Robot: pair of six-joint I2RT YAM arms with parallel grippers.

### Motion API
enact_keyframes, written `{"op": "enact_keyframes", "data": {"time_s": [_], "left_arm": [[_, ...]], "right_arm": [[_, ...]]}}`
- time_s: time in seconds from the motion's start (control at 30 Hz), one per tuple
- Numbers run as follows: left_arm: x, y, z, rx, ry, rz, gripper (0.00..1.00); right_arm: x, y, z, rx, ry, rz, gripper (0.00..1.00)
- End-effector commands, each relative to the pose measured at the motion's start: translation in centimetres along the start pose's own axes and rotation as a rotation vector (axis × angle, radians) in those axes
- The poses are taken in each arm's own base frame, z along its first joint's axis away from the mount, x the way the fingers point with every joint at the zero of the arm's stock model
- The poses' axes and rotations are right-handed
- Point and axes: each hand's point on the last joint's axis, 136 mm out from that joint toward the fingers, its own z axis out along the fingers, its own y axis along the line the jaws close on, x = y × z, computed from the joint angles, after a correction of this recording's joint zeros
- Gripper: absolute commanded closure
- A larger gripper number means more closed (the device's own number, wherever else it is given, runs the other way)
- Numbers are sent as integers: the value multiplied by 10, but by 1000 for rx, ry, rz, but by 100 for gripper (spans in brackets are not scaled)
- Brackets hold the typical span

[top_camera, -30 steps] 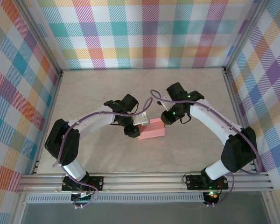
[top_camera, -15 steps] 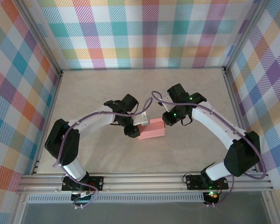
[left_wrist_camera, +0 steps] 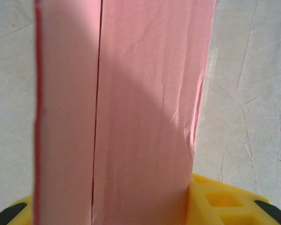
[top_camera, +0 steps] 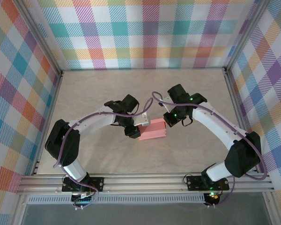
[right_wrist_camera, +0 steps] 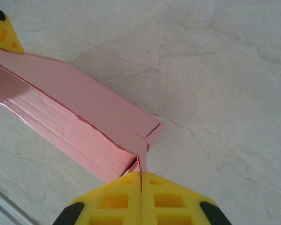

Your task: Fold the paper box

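Box (top_camera: 152,130) sits mid-desk (top_camera: 98,93), between the two arms. It is folded up into a long pink block, with one long seam showing on its face.

Left gripper (top_camera: 139,125) is at the box's left end, clamped across it. In the wrist view the card runs straight out from between the yellow fingers (left_wrist_camera: 215,201).

Right gripper (top_camera: 166,123) is at the right end, pinched tight on a thin flap (right_wrist_camera: 141,159) standing off the end corner. Only the card's edge lies between its fingers.

Whether the box rests on the desk or is lifted: cannot tell.
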Motion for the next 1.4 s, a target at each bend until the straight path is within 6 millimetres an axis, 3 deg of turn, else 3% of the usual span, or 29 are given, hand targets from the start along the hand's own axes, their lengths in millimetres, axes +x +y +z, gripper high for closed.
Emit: {"op": "enact_keyframes", "data": {"time_s": [0.0, 0.23, 0.33, 0.5, 0.83, 1.37], "left_arm": [[16, -12, 8, 62, 60, -25, 59], [10, -9, 5, 50, 36, -38, 59], [9, -9, 6, 51, 37, -42, 59], [8, -8, 5, 47, 34, -48, 59], [5, -7, 6, 38, 36, -49, 59], [1, -4, 3, 3, 21, -42, 54]], "right_arm": [[6, -2, 4, 15, 32, 9, 100], [-9, 0, -5, 32, -50, 171, 100], [-5, 0, -2, 44, -25, 294, 100], [-3, -3, -3, 139, -73, 373, 100], [-3, 4, -7, 135, -133, 521, 100], [13, 4, 12, 164, -203, 489, 100]]}}
